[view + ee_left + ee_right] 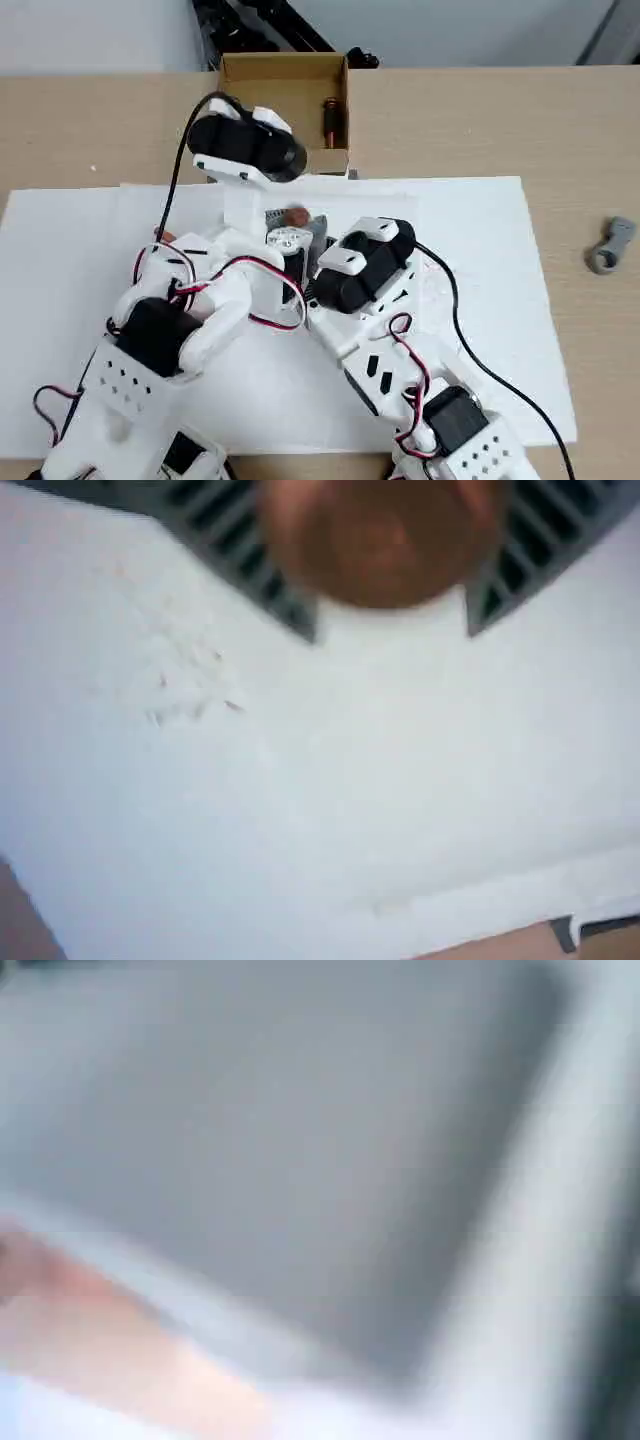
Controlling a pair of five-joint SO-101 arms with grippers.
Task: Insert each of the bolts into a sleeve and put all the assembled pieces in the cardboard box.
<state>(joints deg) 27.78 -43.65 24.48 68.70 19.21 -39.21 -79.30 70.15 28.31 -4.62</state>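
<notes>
My left gripper (pixel 385 605) is shut on a copper-coloured piece (pixel 385 535), its dark ribbed fingers (pixel 250 580) on either side of the round end. I cannot tell whether it is a bolt or a sleeve. From above, that piece (pixel 295 215) sits mid-table on the white sheet, with the left gripper (pixel 288 224) on it and the right gripper (pixel 313 245) close against it from the right. The right wrist view has a grey surface and an orange-pink blur (pixel 110 1350). The cardboard box (pixel 235 75) stands behind, holding one copper and dark piece (pixel 331 118) by its right wall.
A white foam sheet (pixel 480 230) covers the middle of the wooden table. A small grey part (pixel 610 245) lies on bare wood at the far right. Both arms crowd the sheet's centre, and the left arm's black motor (pixel 245 145) hangs just in front of the box.
</notes>
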